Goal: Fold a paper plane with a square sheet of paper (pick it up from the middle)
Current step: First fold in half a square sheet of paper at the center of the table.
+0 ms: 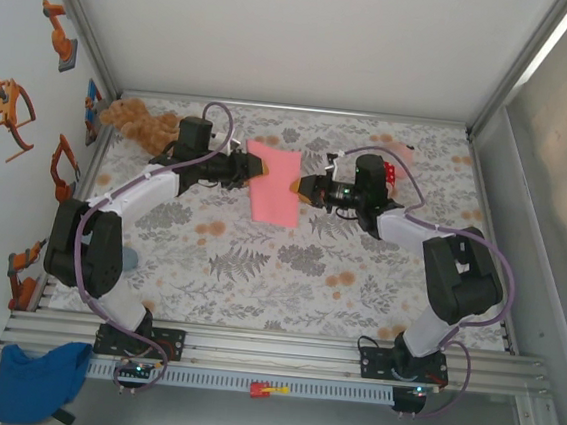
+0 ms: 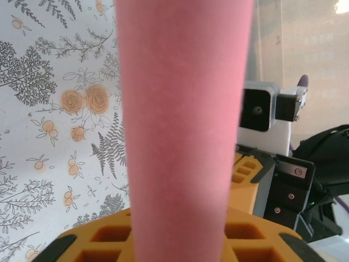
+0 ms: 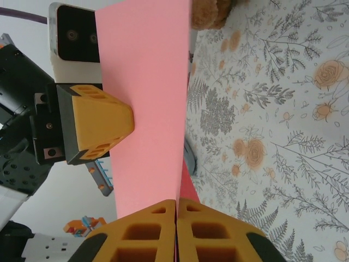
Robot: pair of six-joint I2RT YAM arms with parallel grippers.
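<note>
A thin salmon-pink sheet of paper (image 1: pixel 273 193) hangs between the two grippers over the far middle of the floral-patterned counter (image 1: pixel 257 280), held clear of the surface. From above it looks taller than wide.

The right gripper (image 1: pixel 304 187) reaches in from the right. Its orange fingers (image 3: pixel 147 229) are clenched flat together on the sheet's right edge, and in the right wrist view the paper rises straight from the seam between them.

The left gripper (image 1: pixel 250 172) meets the sheet at its left edge. In the right wrist view, one of its fingers (image 3: pixel 101 123) touches the paper's face with its tip. In the left wrist view the paper (image 2: pixel 185 109) runs as a broad pink band up the middle. It covers the gap between the left fingers (image 2: pixel 103 240), so it cannot be told whether they grasp it or only rest against it.

A brown plush bear (image 1: pixel 136 123) lies at the counter's far left corner, behind the left arm. A pink plush toy (image 1: pixel 400 151) with a red white-dotted patch sits just behind the right gripper. A blue cloth (image 1: pixel 41 385) lies off the counter at the near left.
</note>
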